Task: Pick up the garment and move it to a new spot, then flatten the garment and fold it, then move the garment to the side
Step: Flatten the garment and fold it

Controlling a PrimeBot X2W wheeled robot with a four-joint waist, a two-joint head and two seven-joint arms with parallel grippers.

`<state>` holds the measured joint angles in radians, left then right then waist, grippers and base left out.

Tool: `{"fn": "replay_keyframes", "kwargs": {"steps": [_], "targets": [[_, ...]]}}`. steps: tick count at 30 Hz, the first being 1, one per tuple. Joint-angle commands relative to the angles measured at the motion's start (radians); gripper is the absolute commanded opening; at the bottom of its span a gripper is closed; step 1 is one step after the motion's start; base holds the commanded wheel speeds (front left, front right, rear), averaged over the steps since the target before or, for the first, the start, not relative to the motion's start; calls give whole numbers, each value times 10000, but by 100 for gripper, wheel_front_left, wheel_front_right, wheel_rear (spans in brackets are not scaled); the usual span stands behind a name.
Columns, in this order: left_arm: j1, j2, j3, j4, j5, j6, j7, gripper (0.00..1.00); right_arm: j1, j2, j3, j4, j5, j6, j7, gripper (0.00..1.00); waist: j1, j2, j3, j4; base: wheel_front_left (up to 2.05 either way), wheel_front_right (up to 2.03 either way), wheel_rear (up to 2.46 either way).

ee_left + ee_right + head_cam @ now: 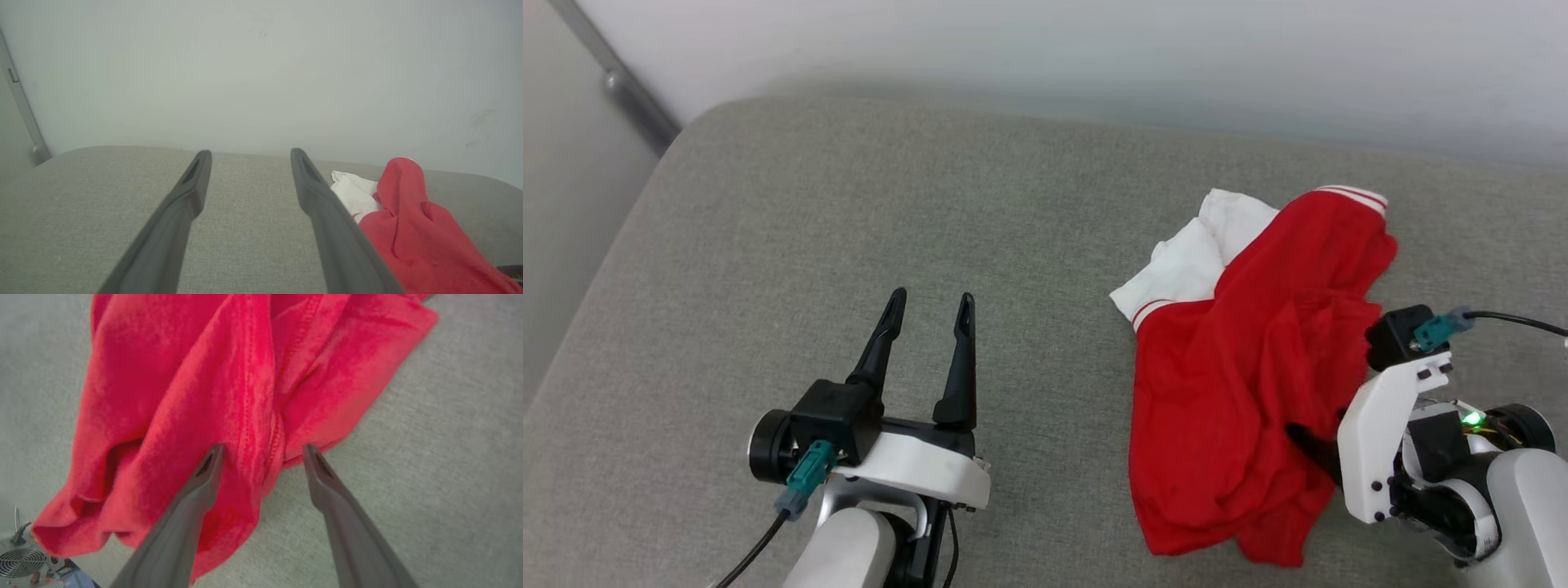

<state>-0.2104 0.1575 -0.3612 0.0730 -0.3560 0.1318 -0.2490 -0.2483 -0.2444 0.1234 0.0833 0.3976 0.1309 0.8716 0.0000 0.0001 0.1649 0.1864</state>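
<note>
The garment (pixel 1250 384) is lying crumpled on the right of the gray cushion (pixel 849 204); it is looking soft, thin and floppy; the right gripper (pixel 263 451) is standing wide open around a red fold, a good spot to pinch; the left gripper (pixel 931 304) is hovering open, holding nothing.

Right gripper (pixel 264 447) spread over a rumpled red garment (pixel 196 375)
Its two dark fingers (pixel 184 522) stand wide apart, with a stitched fold of the red cloth between their tips; the finger on this view's left crosses the fabric, the other lies over bare grey woven surface (pixel 449 465). A round fan grille (pixel 20 561) with thin cables sits in the lower left corner
</note>
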Motion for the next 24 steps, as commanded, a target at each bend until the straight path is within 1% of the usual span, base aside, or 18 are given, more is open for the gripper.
{"fn": "replay_keyframes", "kwargs": {"steps": [1,3,6,7,8,9,12,16,19,20,23,24], "targets": [[-222,-47,-34,52,36,-66,-69,100,-233,-125,142,264,105,-3,224,100,0,-1,413,390,0,0,0],[-321,-80,-15,124,66,-89,-109,100,-333,-228,315,680,101,-3,384,100,0,-1,513,505,0,0,0],[-422,-116,20,230,125,-111,-117,100,-268,-197,468,1508,161,-3,509,100,0,-1,527,575,0,0,0],[-426,-135,35,255,112,-119,-122,100,-194,-123,483,1767,245,-5,559,76,0,-1,521,578,0,0,0],[-420,-157,45,291,102,-137,-133,100,-148,-115,556,1956,223,-5,539,39,0,-1,489,572,0,0,0],[-382,-164,58,314,91,-134,-141,100,-110,-101,609,2080,241,-5,475,0,0,-1,444,551,0,0,0],[-205,-113,170,382,72,-91,-153,100,-232,-121,645,1826,320,-3,-20,0,0,-1,283,361,0,0,0],[26,43,281,407,75,-84,-164,100,-309,-242,360,867,184,-3,-1011,0,0,-1,-83,-99,0,0,0],[270,163,383,358,23,-10,-158,100,177,-163,-76,97,66,-3,-1431,0,0,-1,-337,-616,0,0,0],[270,163,383,358,23,-10,-158,100,177,-163,-76,97,66,-3,-1431,0,0,-1,-337,-616,0,0,0],[619,274,498,332,-79,77,-105,100,1141,41,-700,-686,-142,-3,-1577,0,0,-1,-682,-1061,0,0,0],[729,320,541,336,-88,118,-83,100,1545,205,-848,-932,-177,-3,-1575,0,0,-1,-813,-1192,0,0,0]]}}
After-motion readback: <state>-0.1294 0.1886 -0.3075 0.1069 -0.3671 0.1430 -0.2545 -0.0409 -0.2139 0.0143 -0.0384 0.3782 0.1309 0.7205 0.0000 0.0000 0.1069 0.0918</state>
